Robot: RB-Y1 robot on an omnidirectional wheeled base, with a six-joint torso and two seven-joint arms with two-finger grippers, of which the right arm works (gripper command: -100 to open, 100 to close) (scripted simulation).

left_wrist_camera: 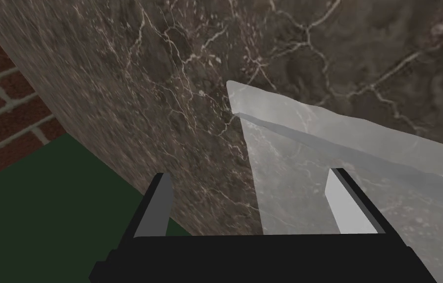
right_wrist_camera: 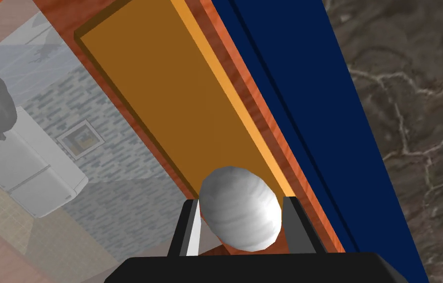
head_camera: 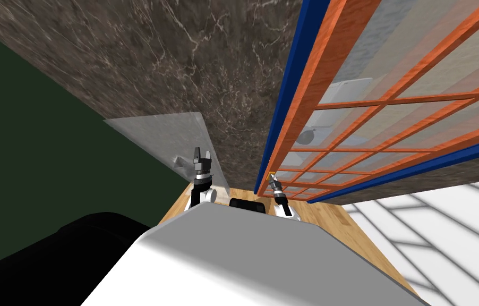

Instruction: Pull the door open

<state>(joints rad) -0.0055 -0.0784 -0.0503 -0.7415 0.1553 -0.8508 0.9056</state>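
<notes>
The door (head_camera: 392, 101) has an orange wooden grid of glass panes and sits in a blue frame (head_camera: 283, 101). Its round silver knob (right_wrist_camera: 240, 209) stands on an ochre plate (right_wrist_camera: 176, 88) by the door's edge. My right gripper (right_wrist_camera: 240, 216) is shut on the knob, one finger pressed to each side; in the head view my right gripper (head_camera: 272, 179) sits at the door's lower corner. My left gripper (head_camera: 202, 154) is open in front of a pale glassy panel (left_wrist_camera: 314, 162) on the dark marble wall (left_wrist_camera: 206, 49).
A dark marble wall (head_camera: 190, 69) runs left of the door frame. Wooden floor (head_camera: 318, 212) lies under me, a white wall (head_camera: 445, 228) to the right. A dark green wall (head_camera: 31, 133) is on the left. Through the glass a white fridge (right_wrist_camera: 24, 162) shows.
</notes>
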